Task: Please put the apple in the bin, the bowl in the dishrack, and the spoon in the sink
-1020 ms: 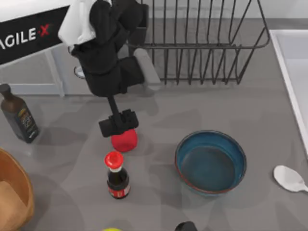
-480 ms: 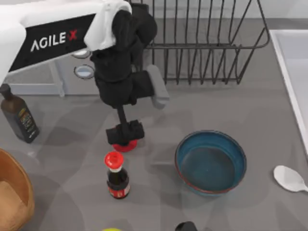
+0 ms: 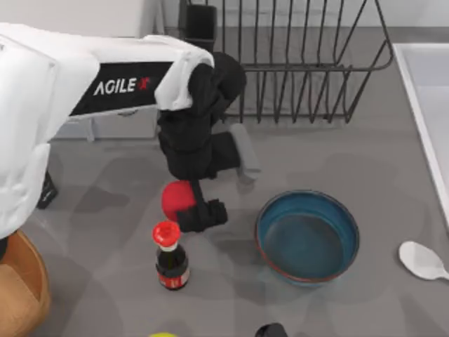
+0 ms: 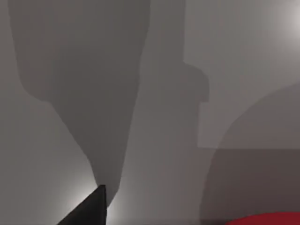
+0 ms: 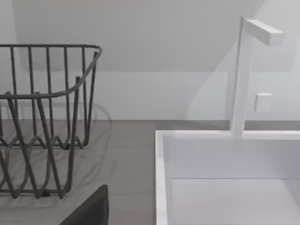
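Observation:
The red apple lies on the grey counter, partly covered by my left gripper, which hangs open just to its right and front. The left wrist view has one dark fingertip and a sliver of the apple at its edge. To the right stands the blue bowl, upright and empty. The white spoon lies near the right edge. At the back is the black wire dishrack, and the sink is at the right. The wooden bin sits front left. One fingertip of my open right gripper faces the dishrack and sink.
A red-capped sauce bottle stands just in front of the apple, close to the left gripper. A dark bottle is half hidden under the left arm. A yellow-green object and a black part touch the front edge.
My left arm has swung right and forward. Its gripper passed from behind the apple, over it, to its front-right side. The apple, bowl and spoon have not moved.

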{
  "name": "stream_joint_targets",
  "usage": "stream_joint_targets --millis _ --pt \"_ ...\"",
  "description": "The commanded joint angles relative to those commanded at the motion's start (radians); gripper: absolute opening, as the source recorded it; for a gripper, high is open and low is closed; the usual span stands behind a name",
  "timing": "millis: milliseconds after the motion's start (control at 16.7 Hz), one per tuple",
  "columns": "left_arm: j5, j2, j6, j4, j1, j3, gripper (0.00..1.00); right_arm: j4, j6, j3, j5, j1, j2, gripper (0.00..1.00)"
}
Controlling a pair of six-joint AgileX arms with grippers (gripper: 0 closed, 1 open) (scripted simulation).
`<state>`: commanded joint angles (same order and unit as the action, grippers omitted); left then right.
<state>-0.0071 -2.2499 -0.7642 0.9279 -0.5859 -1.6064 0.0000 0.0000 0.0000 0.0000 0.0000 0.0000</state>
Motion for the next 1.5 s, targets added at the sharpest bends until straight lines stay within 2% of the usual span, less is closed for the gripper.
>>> stream_joint_targets --millis 660,1440,1500 --pt "0.001 0.056 -0.035 -0.040 0.034 0.099 1.00 0.000 0.000 0.000 0.000 0.000 0.000 1.00" --pt "0.001 0.056 -0.035 -0.040 0.034 0.099 0.02 0.000 0.000 0.000 0.000 0.000 0.000 1.00" --pt "0.001 0.056 -0.035 -0.040 0.034 0.099 0.00 0.000 0.000 0.000 0.000 0.000 0.000 1.00"
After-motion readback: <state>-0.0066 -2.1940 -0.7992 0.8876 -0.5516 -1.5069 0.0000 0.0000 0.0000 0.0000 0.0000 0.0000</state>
